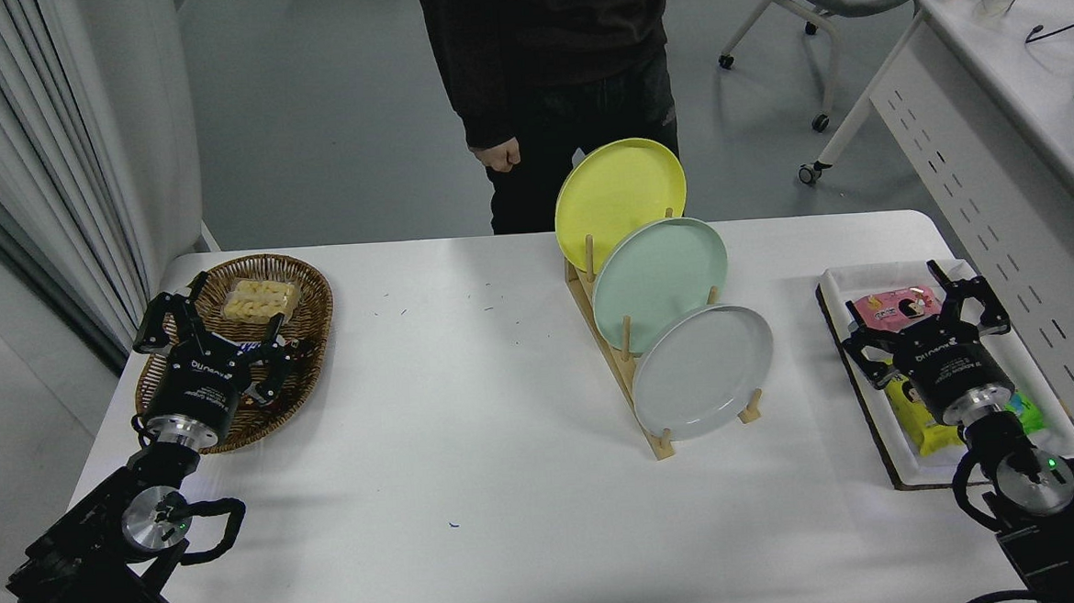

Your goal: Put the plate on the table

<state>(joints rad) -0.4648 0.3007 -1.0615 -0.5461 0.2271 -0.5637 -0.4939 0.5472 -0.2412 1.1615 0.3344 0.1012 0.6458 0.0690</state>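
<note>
The left pincer [223,334] is hovering spread wide and empty over a wicker basket [312,299] at the surface's [471,452] left end. Near the middle, the pale grey plate [703,370] is standing on edge in the nearest slot of a wooden rack [616,363], just in front of a mint-green plate [660,281] and a yellow plate [618,190]. The right pincer [925,304] is waiting wide and empty over a white tray [832,279], well apart from the plate; I judge a sideways pull could be snagging the pegs and tipping the rack, or the glossy rim could be slipping free.

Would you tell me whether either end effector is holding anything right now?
Nothing is held: the left end effector and right end effector are both open, and the grey plate sits in its rack.
</note>
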